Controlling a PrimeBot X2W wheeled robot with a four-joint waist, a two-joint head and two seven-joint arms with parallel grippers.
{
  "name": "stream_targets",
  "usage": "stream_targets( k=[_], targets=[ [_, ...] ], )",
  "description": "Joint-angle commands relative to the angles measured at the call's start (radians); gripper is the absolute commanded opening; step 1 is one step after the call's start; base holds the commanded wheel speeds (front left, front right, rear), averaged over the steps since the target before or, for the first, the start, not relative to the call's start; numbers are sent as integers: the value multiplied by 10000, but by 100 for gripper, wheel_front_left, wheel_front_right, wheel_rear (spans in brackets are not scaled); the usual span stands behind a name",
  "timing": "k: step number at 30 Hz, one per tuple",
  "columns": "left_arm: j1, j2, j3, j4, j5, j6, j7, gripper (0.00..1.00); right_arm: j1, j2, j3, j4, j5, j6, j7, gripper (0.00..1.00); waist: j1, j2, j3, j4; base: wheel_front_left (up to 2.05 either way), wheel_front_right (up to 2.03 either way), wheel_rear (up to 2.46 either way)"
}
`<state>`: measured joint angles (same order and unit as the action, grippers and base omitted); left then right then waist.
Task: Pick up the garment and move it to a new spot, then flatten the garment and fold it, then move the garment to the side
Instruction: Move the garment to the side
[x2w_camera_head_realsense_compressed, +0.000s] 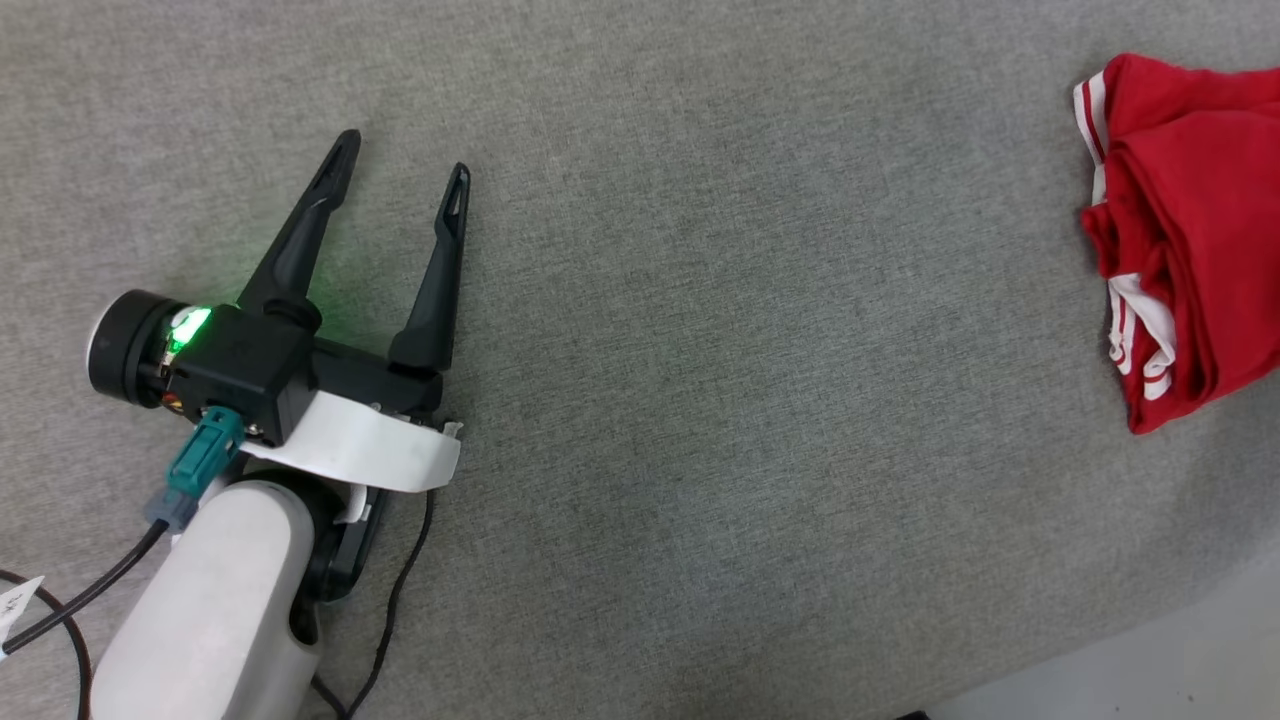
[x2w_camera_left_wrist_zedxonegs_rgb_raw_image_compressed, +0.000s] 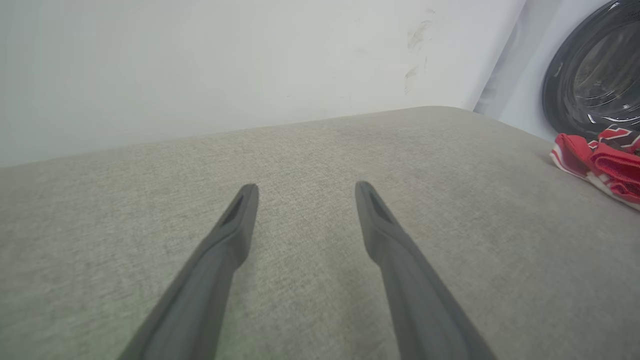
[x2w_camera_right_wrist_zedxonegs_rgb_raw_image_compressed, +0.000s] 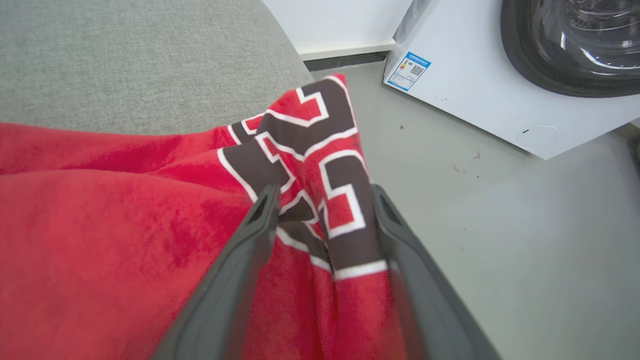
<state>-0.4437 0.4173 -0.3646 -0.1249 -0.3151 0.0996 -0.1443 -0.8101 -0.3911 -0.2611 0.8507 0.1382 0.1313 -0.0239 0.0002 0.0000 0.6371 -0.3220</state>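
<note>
Garment (x2w_camera_head_realsense_compressed: 1200, 200) lies bunched at the tabletop (x2w_camera_head_realsense_compressed: 700, 350) edge, likely set aside. Right gripper (x2w_camera_right_wrist_zedxonegs_rgb_raw_image_compressed: 322, 189) straddles its printed fold, jaws apart; left gripper (x2w_camera_head_realsense_compressed: 404, 153) idles well clear, also spread

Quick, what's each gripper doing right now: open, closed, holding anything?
Left gripper: open, holding nothing.
Right gripper: open, a fold of the garment lying between its fingers.

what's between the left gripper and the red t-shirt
Nothing. In the head view, bare grey fabric surface runs from the left gripper to the red T-shirt at the right edge; the left wrist view agrees.
</note>
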Motion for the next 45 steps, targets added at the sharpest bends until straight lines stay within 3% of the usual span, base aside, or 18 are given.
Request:
stream_targets(
  k=[1,6,13,21,33,45],
  targets=[
    [-38,14,-2,60,-41,-17,-41,100,-114,-33,-87,67,-27,-11,-94,100,-2,0,-95,30,0,0,0],
    [275,-268,-86,433,-224,41,-387,100,274,-76,-718,375,-14,-11,-944,100,-2,0,-941,277,0,0,0],
    [1030,-904,-119,1214,-635,237,-884,100,1635,99,-437,-368,-172,-9,-1315,100,-2,0,-2803,800,0,0,0],
    [2114,-1343,112,1838,-971,461,-1148,100,3897,1098,-70,-2746,-82,-11,-987,100,-2,0,-4374,1794,0,0,0],
    [3326,-1688,1216,2268,-877,442,-1216,100,6589,2660,1118,-6323,425,-9,-115,100,-2,0,-5572,3420,0,0,0],
    [4307,-1518,1843,2708,-345,-185,-1205,100,8103,3247,1918,-8315,46,-9,294,100,-2,0,-6488,3785,0,0,0]
  ],
)
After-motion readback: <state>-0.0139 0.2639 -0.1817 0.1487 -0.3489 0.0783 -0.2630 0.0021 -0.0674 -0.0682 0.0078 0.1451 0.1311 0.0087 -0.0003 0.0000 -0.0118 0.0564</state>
